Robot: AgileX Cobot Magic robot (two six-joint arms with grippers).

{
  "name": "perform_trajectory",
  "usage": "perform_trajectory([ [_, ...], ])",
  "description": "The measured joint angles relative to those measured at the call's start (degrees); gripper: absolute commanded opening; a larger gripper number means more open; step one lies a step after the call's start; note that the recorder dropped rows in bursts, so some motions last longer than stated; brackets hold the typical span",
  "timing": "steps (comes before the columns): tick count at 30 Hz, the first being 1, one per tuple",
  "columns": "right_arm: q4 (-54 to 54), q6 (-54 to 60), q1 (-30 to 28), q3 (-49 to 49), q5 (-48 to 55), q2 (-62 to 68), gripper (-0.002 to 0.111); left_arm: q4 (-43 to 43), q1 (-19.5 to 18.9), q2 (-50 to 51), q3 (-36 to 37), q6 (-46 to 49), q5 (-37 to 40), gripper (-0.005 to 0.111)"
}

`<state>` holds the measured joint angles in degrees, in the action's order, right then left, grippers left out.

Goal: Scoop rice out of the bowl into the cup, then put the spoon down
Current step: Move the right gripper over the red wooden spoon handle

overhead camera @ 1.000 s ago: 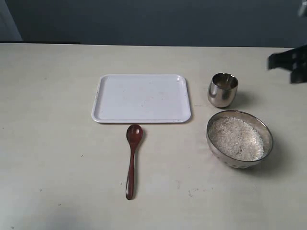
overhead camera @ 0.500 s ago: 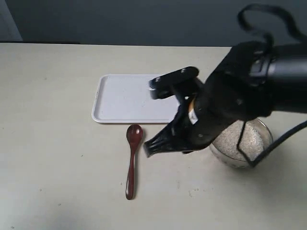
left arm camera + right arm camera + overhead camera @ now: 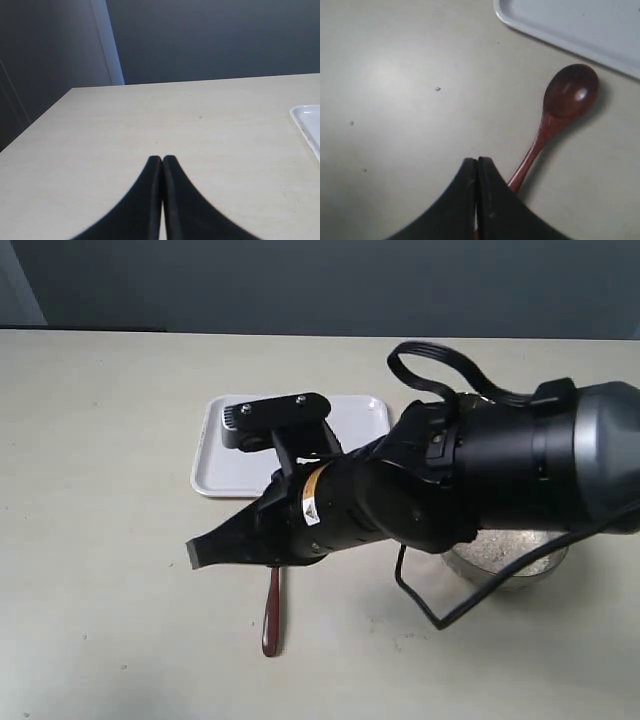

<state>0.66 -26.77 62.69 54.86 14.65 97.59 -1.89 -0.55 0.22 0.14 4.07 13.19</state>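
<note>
One wooden spoon (image 3: 568, 95): flat on table (image 3: 395, 75), head near white tray (image 3: 580, 25)
Right gripper (image 3: 477, 164): clenched, empty, over spoon handle
Left gripper (image 3: 162, 161): clenched, empty

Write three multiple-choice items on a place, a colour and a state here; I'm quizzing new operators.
1. Where does the spoon lie? A on the table beside the tray; B on the tray; C lifted in the air.
2. What colour is the spoon? A white; B reddish-brown; C steel grey.
3. How is the right hand? A wide open; B half open; C shut.
Key: 1A, it rests just off the tray's rim; 2B, its head shows dark red-brown; 3C, no gap shows.
</note>
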Motion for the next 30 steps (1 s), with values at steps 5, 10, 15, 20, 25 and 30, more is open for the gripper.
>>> perform_trajectory([
  [5, -3.2, 0.0, 0.0, 0.0, 3.0, 0.5, -0.001, 0.0, 0.0, 0.0, 0.0, 0.0, 0.0, 0.0],
  [10, -9.7, 0.0, 0.3, 0.4, 7.0, 3.6, 0.027, 0.0, 0.0, 0.0, 0.0, 0.0, 0.0, 0.0],
  [15, -10.2, 0.0, 0.6, 6.5, 12.3, 7.6, 0.037, 0.0, 0.0, 0.0, 0.0, 0.0, 0.0, 0.0],
  [20, -2.8, 0.0, 0.7, 16.9, 26.1, 13.2, 0.026, 0.0, 0.6, 0.0, 0.0, 0.0, 0.0, 0.0],
  [25, -0.7, 0.0, 0.7, 23.1, 34.2, 16.9, 0.026, 0.0, 1.5, 0.0, 0.0, 0.0, 0.0, 0.0],
  [30, -2.3, 0.0, 0.7, 23.3, 33.9, 17.4, 0.029, 0.0, 2.6, 0.0, 0.0, 0.0, 0.0, 0.0],
])
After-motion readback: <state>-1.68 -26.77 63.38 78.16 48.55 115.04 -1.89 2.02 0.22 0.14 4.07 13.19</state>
